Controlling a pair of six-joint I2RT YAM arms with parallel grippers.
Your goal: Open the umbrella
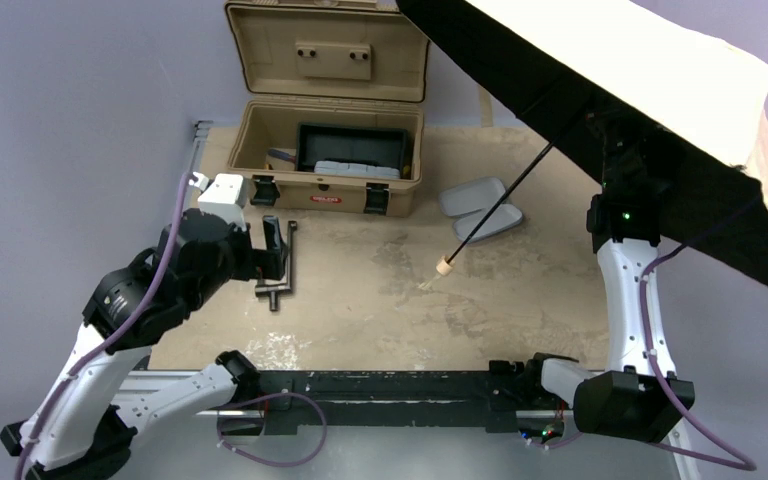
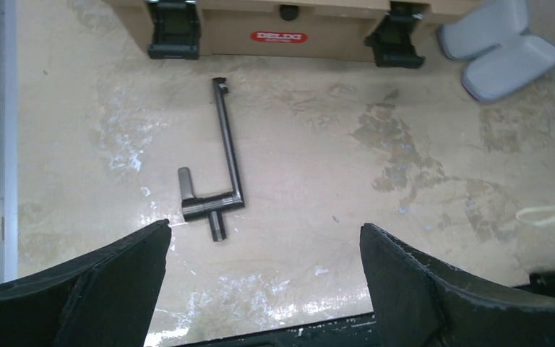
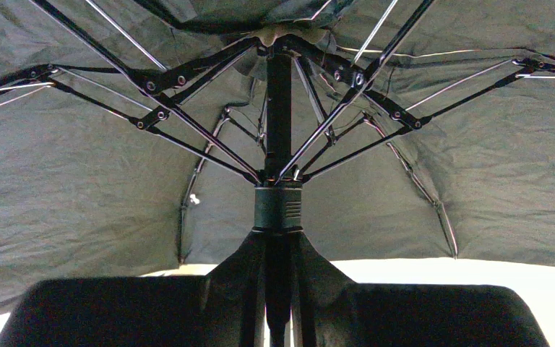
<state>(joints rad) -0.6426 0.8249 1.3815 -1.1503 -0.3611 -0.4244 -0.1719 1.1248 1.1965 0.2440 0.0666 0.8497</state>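
Cream umbrella [image 1: 610,50] spread open, shaft [image 1: 505,205] slanting from clamping right hand [image 3: 278,249] down-left to knob [image 1: 445,266]; left hand [image 2: 265,228] agape.

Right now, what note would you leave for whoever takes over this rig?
Left hand: open, empty, over the table near a black metal crank.
Right hand: shut on the umbrella shaft, just under the runner.
Umbrella: held up at right, tilted, canopy spread, ribs out; knob handle points down toward the table.
Done: opening looks complete.
Left: check the runner has latched; I cannot tell.
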